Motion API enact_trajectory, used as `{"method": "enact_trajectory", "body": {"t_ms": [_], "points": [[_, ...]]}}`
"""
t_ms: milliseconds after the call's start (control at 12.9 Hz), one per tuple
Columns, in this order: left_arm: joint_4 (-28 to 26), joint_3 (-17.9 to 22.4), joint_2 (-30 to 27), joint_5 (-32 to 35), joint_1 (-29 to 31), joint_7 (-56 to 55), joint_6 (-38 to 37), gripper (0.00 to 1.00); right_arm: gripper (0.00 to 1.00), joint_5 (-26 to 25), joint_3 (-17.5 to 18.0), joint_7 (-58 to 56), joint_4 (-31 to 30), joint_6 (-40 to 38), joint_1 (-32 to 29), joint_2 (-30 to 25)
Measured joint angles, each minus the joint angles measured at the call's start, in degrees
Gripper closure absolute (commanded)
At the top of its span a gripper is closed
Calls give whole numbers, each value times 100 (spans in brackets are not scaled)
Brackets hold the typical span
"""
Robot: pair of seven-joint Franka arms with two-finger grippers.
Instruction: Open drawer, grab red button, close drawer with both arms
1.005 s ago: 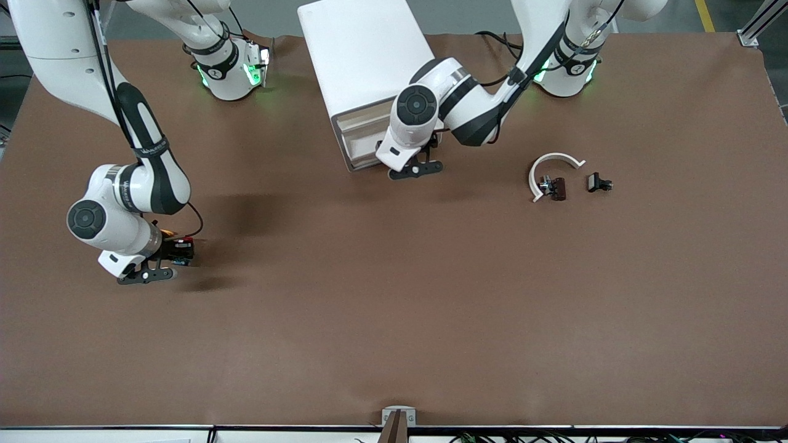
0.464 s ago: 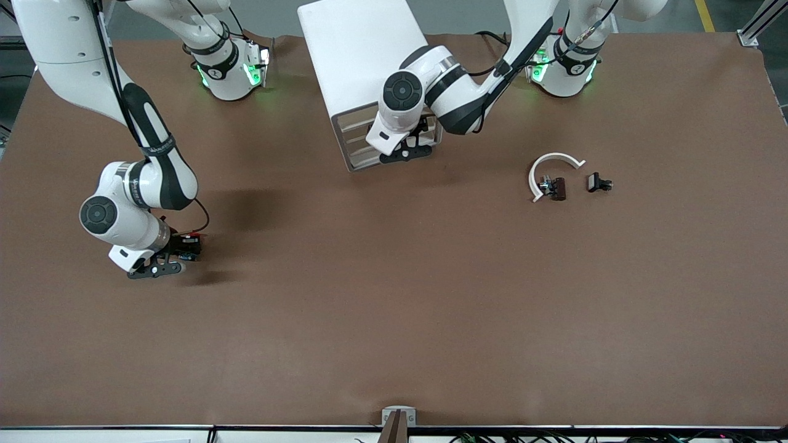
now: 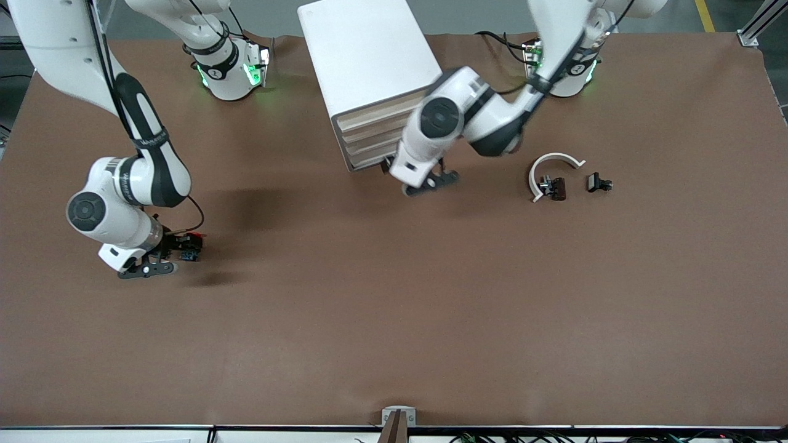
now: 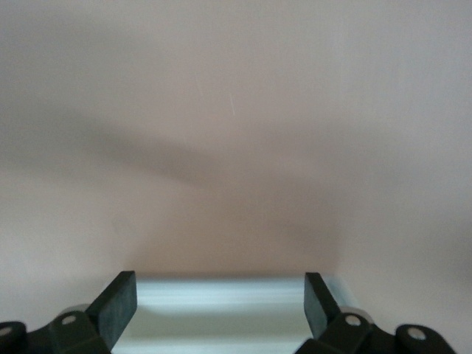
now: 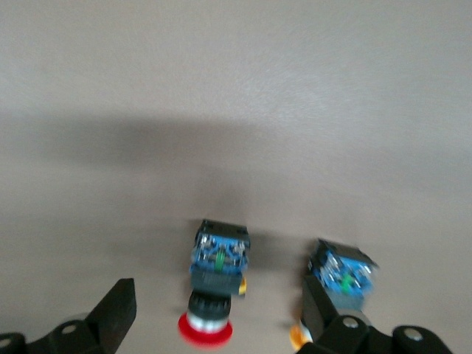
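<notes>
The button (image 5: 210,291) lies on its side on the tabletop (image 3: 394,307) near the right arm's edge, between the spread fingers of the right end effector (image 3: 151,264), which grips nothing. It looks light, hard and prone to roll; the blue-black base seems the surest hold. The left end effector (image 3: 431,182) hangs wide open, empty, just off the cabinet (image 3: 363,61).

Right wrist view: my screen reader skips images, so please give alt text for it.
The red-capped button lies on the brown table between the open fingers of the right gripper. A second, alike button with an orange cap lies beside it.
</notes>
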Motion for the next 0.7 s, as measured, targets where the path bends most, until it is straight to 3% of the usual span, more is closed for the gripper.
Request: {"method": "enact_trajectory", "body": {"t_ms": [309, 696], "points": [[601, 2, -158, 983, 1198, 85, -663, 0, 0, 0, 31, 599, 190, -1183, 3, -1008], [696, -1, -897, 1067, 2372, 1253, -1428, 0, 0, 0, 32, 665, 459, -2430, 2, -1999]]}}
